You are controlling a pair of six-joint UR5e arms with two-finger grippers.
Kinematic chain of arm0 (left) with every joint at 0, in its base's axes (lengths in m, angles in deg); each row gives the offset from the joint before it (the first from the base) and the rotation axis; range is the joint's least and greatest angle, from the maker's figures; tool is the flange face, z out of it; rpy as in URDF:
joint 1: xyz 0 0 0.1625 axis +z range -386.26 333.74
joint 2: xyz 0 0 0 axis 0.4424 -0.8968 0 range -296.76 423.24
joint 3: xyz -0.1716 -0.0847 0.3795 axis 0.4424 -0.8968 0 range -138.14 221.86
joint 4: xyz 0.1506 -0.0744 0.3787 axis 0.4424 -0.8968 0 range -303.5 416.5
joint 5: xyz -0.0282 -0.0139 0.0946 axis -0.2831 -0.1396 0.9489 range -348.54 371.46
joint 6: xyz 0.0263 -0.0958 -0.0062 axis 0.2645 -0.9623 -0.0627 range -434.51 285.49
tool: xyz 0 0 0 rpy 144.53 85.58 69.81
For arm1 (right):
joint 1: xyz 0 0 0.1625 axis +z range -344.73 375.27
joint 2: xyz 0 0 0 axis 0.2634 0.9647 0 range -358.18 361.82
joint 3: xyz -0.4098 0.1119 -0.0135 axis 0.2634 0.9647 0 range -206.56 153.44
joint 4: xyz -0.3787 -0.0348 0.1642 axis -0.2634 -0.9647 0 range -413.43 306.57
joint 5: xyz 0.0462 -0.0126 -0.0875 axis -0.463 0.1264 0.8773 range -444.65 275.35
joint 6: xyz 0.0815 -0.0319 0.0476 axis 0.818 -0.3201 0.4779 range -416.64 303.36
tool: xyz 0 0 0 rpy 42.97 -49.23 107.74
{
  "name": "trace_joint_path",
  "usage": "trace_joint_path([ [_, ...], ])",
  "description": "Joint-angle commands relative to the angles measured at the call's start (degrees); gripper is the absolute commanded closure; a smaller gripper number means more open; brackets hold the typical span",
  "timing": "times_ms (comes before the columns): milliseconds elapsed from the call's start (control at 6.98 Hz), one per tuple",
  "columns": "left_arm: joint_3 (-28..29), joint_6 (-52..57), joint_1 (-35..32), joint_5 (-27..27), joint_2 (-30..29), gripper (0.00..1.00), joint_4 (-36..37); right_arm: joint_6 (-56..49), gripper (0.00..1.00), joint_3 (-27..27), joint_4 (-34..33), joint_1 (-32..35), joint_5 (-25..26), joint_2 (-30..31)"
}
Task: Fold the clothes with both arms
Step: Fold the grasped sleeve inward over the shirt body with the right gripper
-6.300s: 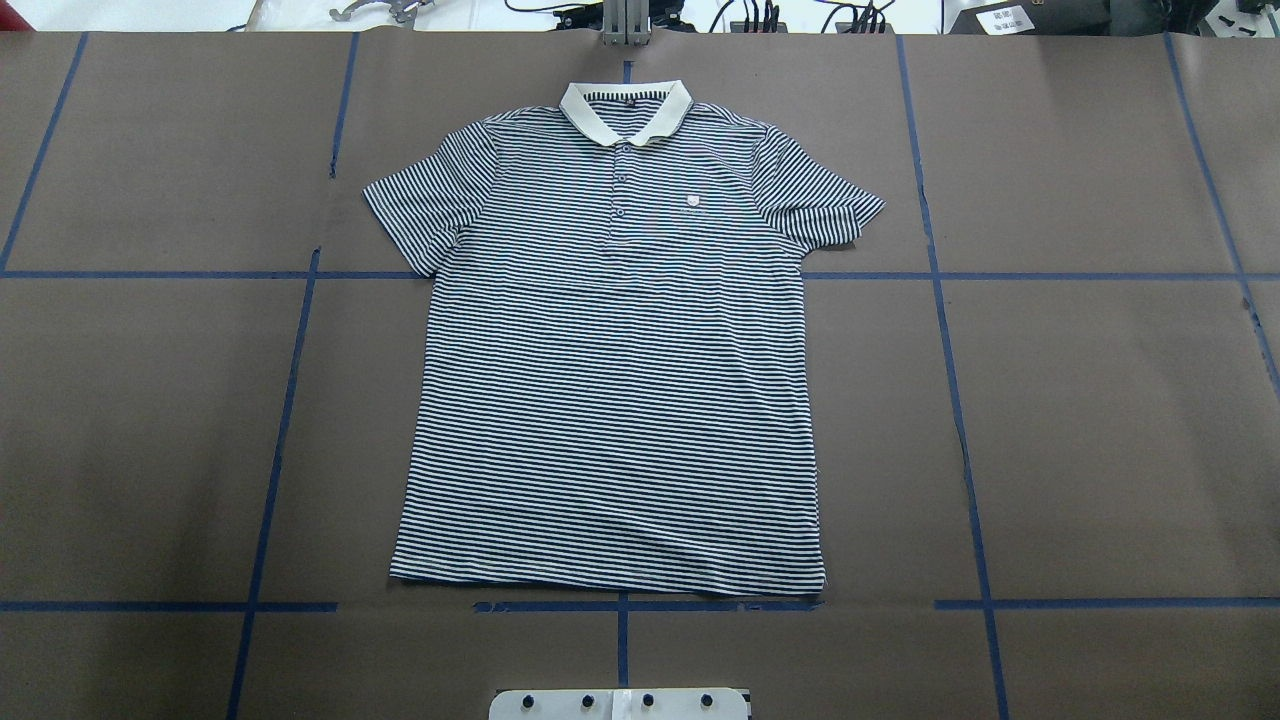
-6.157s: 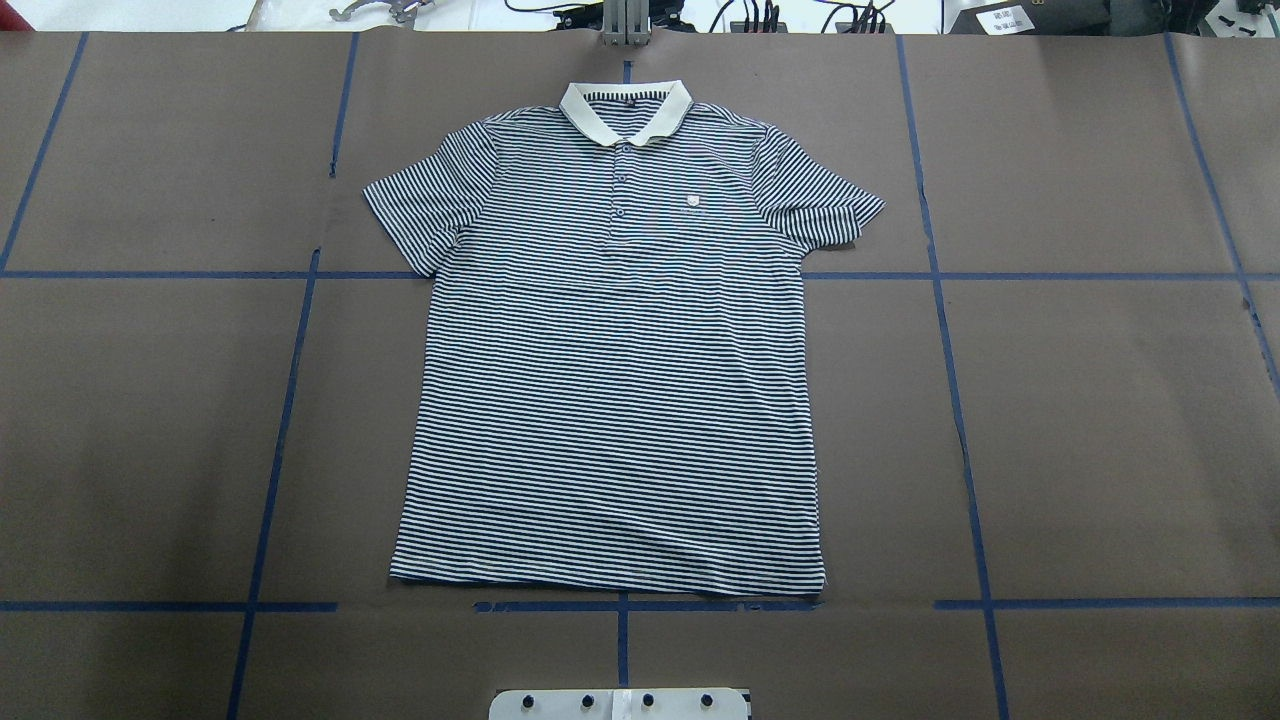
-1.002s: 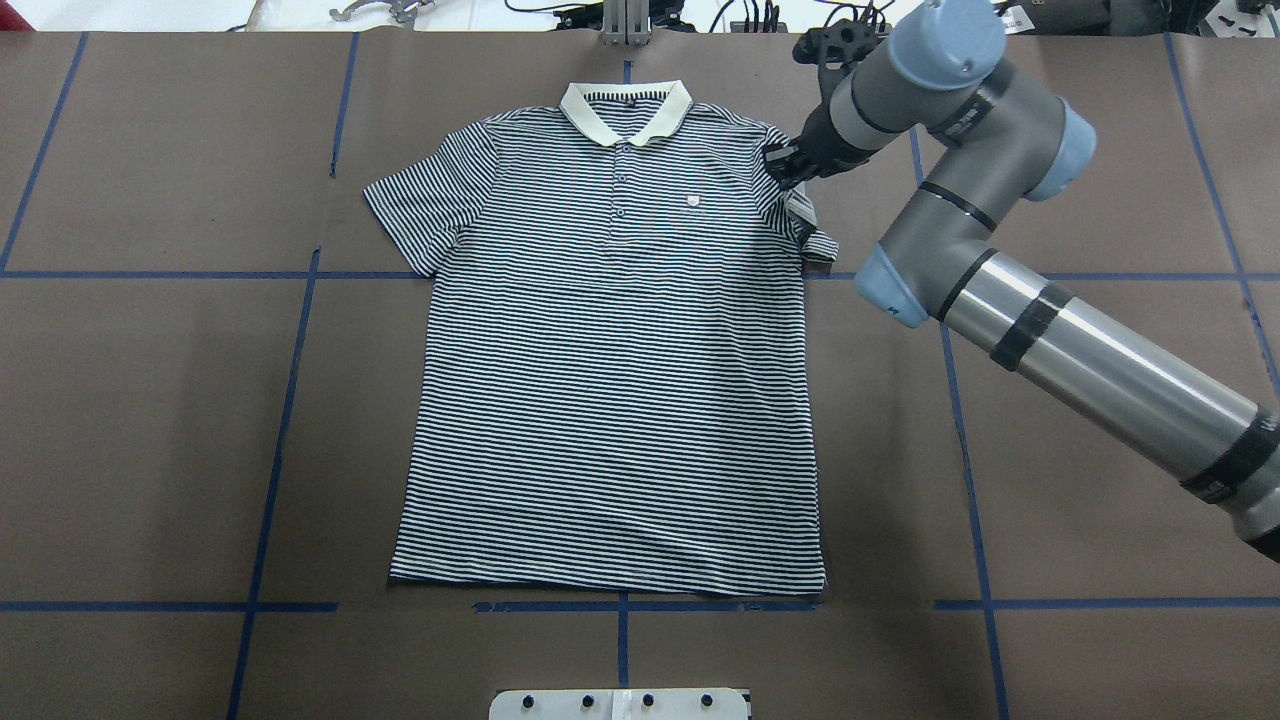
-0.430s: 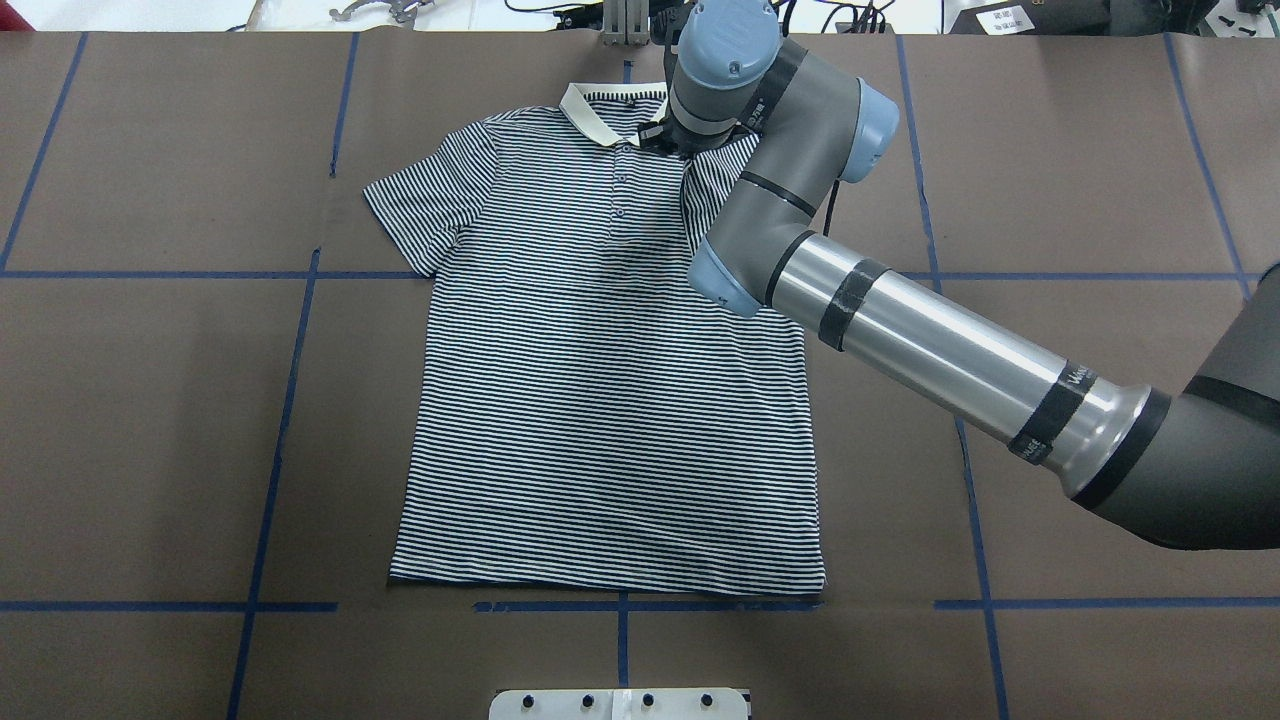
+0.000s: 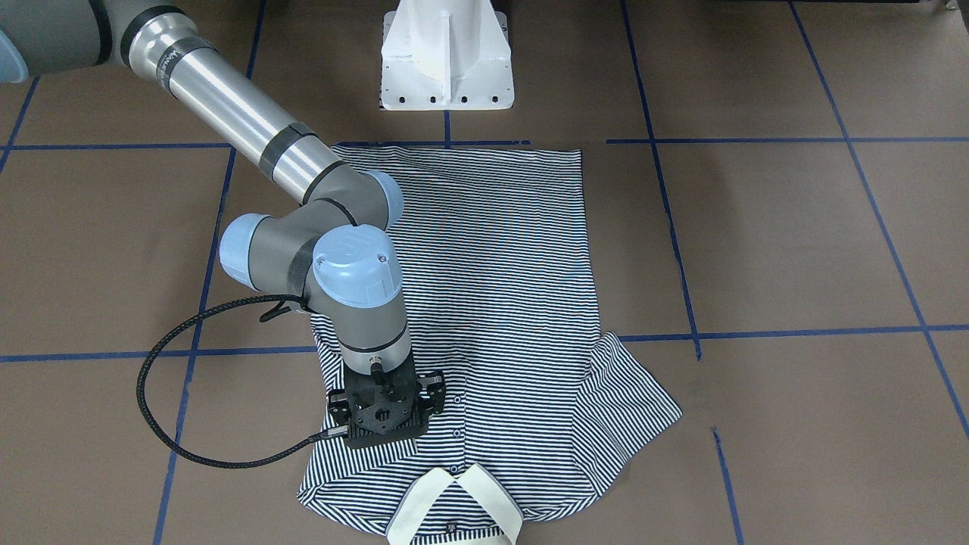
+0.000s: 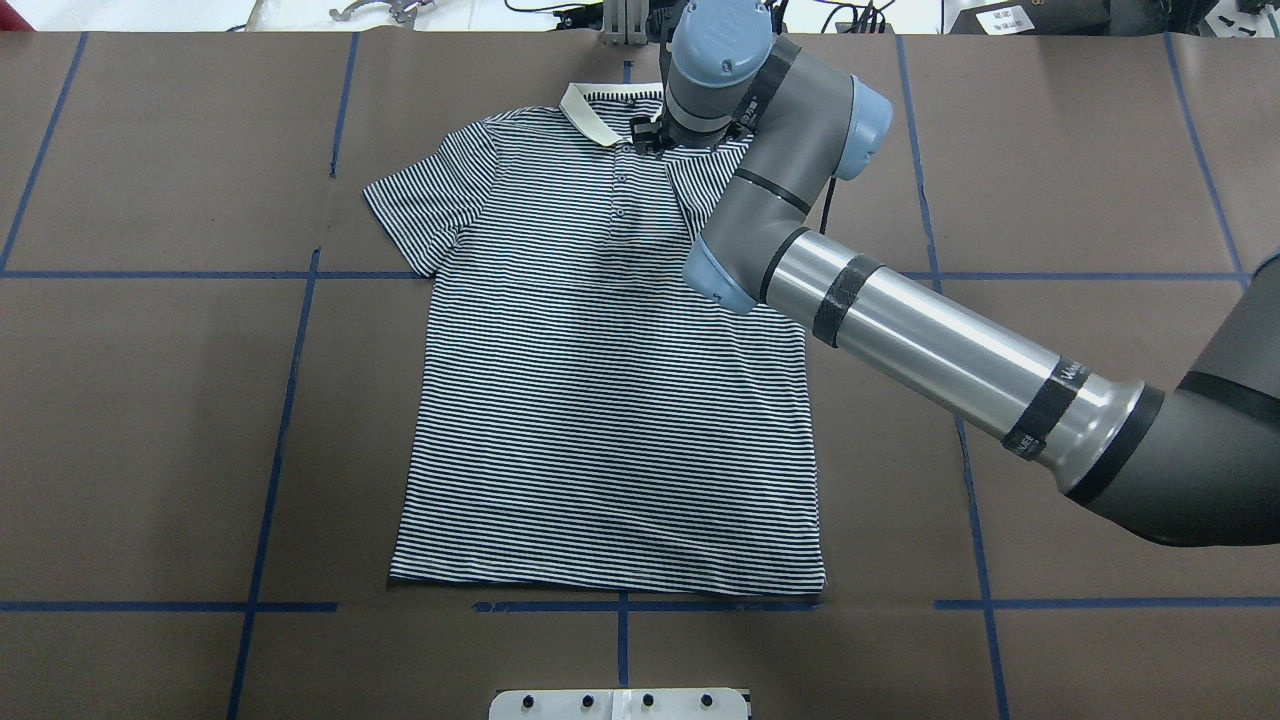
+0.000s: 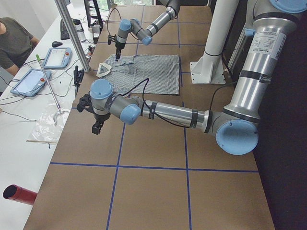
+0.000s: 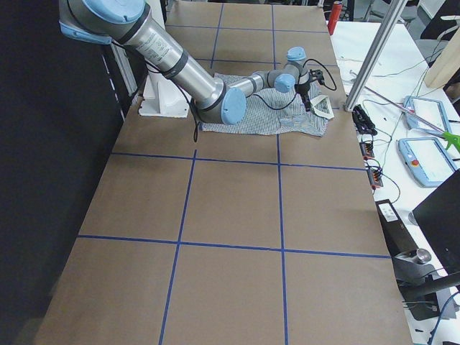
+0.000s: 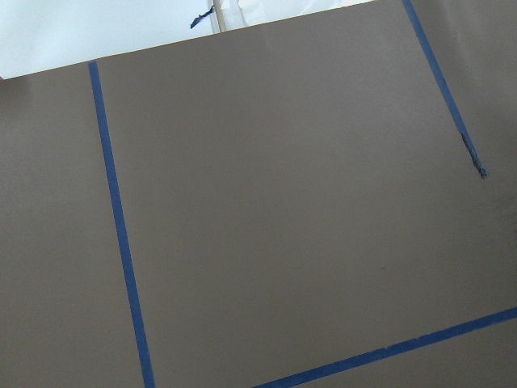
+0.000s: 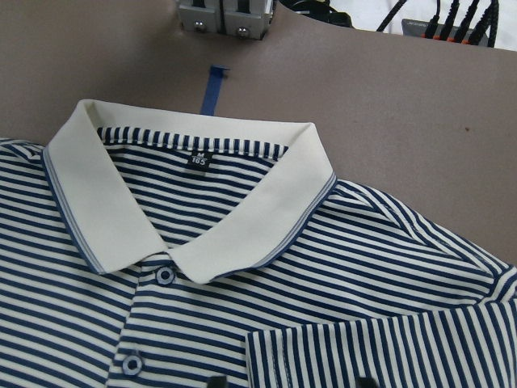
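The striped polo shirt (image 6: 600, 400) lies flat on the brown table, front up, with its cream collar (image 10: 202, 218) at the far edge. Its right sleeve (image 6: 700, 180) is folded inward over the chest, and its left sleeve (image 6: 420, 200) is spread out. My right gripper (image 6: 650, 135) hovers low over the chest just below the collar. In the right wrist view two dark fingertips (image 10: 363, 381) stand apart over the sleeve hem, so it looks open. My left gripper (image 7: 96, 128) hangs over bare table well left of the shirt; whether it is open or shut I cannot tell.
The white pedestal base (image 5: 447, 60) stands at the near edge behind the shirt's hem. Blue tape lines (image 6: 290, 400) grid the brown paper. A metal post (image 6: 625, 20) and cables line the far edge. A person (image 7: 14, 38) sits at the side bench with tablets.
The right arm came in from the right, took the right sleeve and carried it left over the chest. Since 0.4 s ago it has edged slightly further left and the sleeve lies flatter.
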Motion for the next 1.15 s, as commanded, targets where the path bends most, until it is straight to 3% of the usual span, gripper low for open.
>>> trace_joint_path([
  [0,-0.2,-15.78,5.68,2.92,-5.36,0.0,0.0,-0.07,0.0,-11.37,-10.22,2.14,-9.11,4.13],
  [143,-0.64,-23.89,9.29,5.39,-6.95,0.0,-0.09,-0.59,0.0,-22.07,-21.71,2.41,-10.04,8.0],
  [286,-0.12,-30.67,12.89,7.15,-7.58,0.0,-4.18,-1.38,0.0,-29.14,-25.4,3.63,-13.01,12.04],
  [573,2.93,-47.34,23.16,22.73,-7.58,0.0,-17.58,-13.89,0.0,-30.36,-25.52,9.68,-25.29,16.72],
  [716,8.53,-57.53,27.65,28.56,-10.37,0.0,-24.1,-13.96,0.0,-30.62,-24.82,9.97,-25.6,18.13],
  [1002,17.33,-60.35,35.32,40.96,-17.4,0.0,-24.43,-12.65,0.0,-30.88,-24.38,9.88,-25.17,19.46],
])
